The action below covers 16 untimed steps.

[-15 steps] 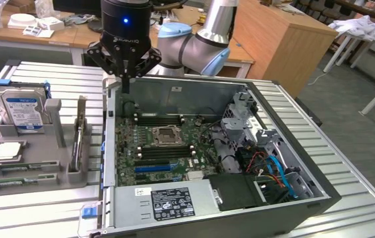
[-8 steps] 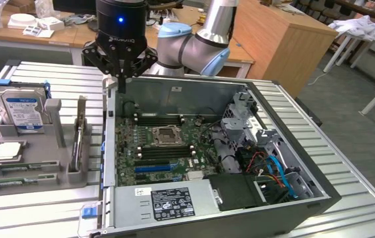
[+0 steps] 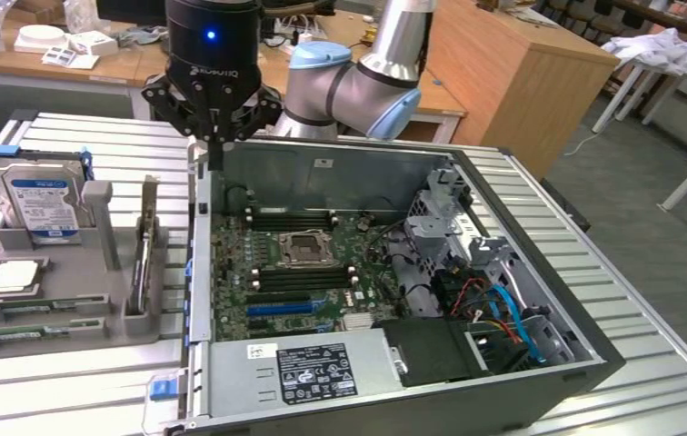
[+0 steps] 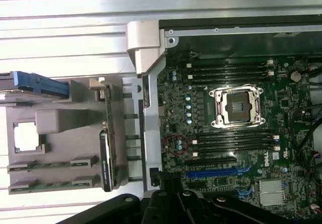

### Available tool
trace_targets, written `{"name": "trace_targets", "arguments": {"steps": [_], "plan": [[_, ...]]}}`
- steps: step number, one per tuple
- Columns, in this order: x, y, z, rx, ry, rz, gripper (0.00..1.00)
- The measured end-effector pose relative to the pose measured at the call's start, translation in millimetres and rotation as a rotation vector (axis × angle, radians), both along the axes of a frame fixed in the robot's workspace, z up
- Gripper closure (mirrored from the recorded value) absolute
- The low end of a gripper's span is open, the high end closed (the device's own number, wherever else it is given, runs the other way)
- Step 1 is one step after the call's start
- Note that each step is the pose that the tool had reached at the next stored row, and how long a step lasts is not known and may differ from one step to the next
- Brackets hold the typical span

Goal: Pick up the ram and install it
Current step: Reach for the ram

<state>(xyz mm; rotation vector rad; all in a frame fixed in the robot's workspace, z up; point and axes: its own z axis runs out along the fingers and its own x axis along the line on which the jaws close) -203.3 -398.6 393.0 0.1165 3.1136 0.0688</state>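
Resting edgewise, the ram lies parallel to motherboard slots.

"ROBOTIQ" in white on gripper body, right way up in exterior view. White Dell logo on motherboard, turned sideways in wrist view. Power supply label: black sticker with white certification marks, print too small to read. Hard drive: blue-white label, text illegible.
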Motion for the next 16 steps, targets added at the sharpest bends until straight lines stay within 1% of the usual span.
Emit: {"name": "trace_targets", "arguments": {"steps": [16], "plan": [[-25.8,0.1,-0.4,0.0001,0.0,0.0,0.89]]}}
